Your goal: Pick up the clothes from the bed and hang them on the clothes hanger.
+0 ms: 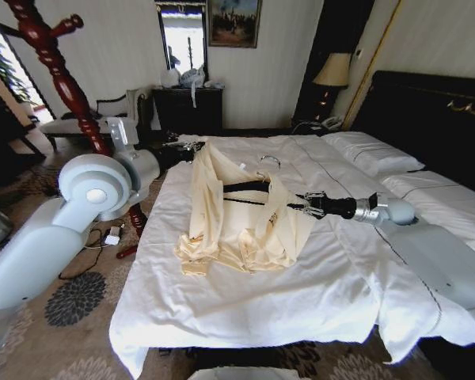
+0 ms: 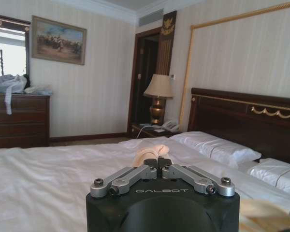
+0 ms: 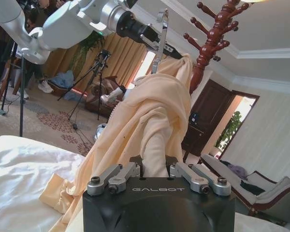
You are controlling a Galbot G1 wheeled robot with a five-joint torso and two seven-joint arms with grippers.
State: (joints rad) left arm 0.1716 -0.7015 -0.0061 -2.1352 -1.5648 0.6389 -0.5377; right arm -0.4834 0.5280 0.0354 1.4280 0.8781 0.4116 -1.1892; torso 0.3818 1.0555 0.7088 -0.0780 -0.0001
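Cream-yellow silky long-sleeved garment point(image 1: 237, 214) is the story, draped over the wide white-duveted bed point(image 1: 245, 309) with its top end lifted. On the left, the left claw point(image 1: 191, 146) is clamped together on a bunched corner of the cloth, holding it above the duvet near the turned dark-red wooden coat stand point(image 1: 59, 71). Moving right, the slim black shoulder-shaped hanger point(image 1: 245, 187) pokes out from the garment's middle, silver hook point(image 1: 270, 161) standing up above the duvet. Further right, the right claw point(image 1: 310, 204) is pinched shut on fabric at the garment's edge. Looks like the threading step: next, the cloth needs settling over the hanger's shoulders, gently, since silk slips. "GALBOT" reads on both wrist housings.
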